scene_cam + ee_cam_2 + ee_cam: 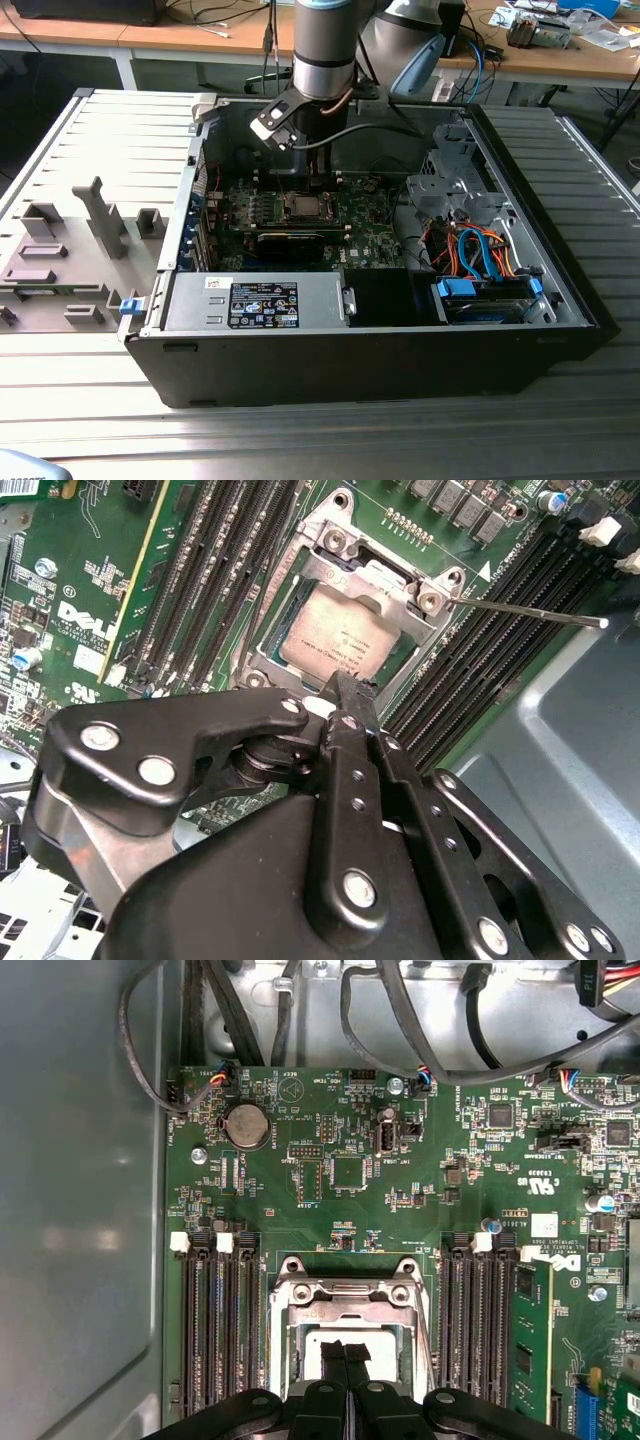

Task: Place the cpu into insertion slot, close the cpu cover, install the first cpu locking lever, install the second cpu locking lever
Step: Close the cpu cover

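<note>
One small square chip, the cpu [338, 645], sits in the insertion slot [268, 630] on the green circuit board [400, 1220]. In the second wrist view I see its pale silver-grey face, marked with fine print, lying flat and square to the socket. The cpu cover [385, 572], a thin grey metal frame, appears to lie down around that face, its bright rim bordering the chip. Two screw heads [430, 601] show at the end of the frame away from the gripper. From one corner of the frame a thin locking lever [530, 612] juts across the black memory slots [480, 660], angled away from the socket's side.

In the exterior view the arm [325, 50] stands almost plumb inside the open computer case [400, 350], which lies on its side on a slatted table [300, 440]. Its wrist is right over the socket, near the middle of the board. The gripper [346, 1352] points straight down at the slot. Its two black fingers [333, 1352] are pressed together with just a seam between them, and I see nothing held there. In both wrist views the tips hang over the edge of the cpu's face, just inside the cover's rim. I cannot tell whether they touch the chip or sit just above it.
</note>
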Available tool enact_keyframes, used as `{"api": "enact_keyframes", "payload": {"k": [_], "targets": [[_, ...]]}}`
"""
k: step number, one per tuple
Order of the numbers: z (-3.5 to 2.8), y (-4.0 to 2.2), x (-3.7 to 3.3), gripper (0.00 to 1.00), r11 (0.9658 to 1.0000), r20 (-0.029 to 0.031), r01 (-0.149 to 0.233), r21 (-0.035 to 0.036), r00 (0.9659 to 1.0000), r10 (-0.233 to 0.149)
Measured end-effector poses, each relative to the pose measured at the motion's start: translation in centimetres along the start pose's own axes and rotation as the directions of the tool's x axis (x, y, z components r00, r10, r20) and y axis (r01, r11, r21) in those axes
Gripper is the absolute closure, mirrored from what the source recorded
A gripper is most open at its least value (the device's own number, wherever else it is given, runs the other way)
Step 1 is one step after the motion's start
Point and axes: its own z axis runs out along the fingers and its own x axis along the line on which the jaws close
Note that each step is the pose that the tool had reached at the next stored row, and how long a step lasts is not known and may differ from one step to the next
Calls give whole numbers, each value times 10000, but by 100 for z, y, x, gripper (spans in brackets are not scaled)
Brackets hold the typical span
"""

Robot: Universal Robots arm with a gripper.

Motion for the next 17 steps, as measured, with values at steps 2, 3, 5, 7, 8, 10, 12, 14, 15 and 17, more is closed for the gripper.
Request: {"api": "enact_keyframes", "payload": {"k": [2,3,5,7,8,10,12,14,15,17], "targets": [[5,-1,0,89,10000,0,0,0,10000,0],[7,-1,0,89,10000,0,0,0,10000,0],[14,-3,0,89,10000,0,0,0,10000,0],[23,-6,1,89,10000,-2,-1,-1,10000,1],[26,-10,1,89,10000,0,-2,0,10000,2],[36,-37,1,89,10000,1,0,1,10000,0],[48,-60,2,89,10000,0,0,0,10000,0],[58,-69,2,89,10000,-1,0,0,10000,0],[61,-72,2,89,10000,0,0,0,10000,0],[66,-78,2,89,10000,0,0,0,10000,0]]}}
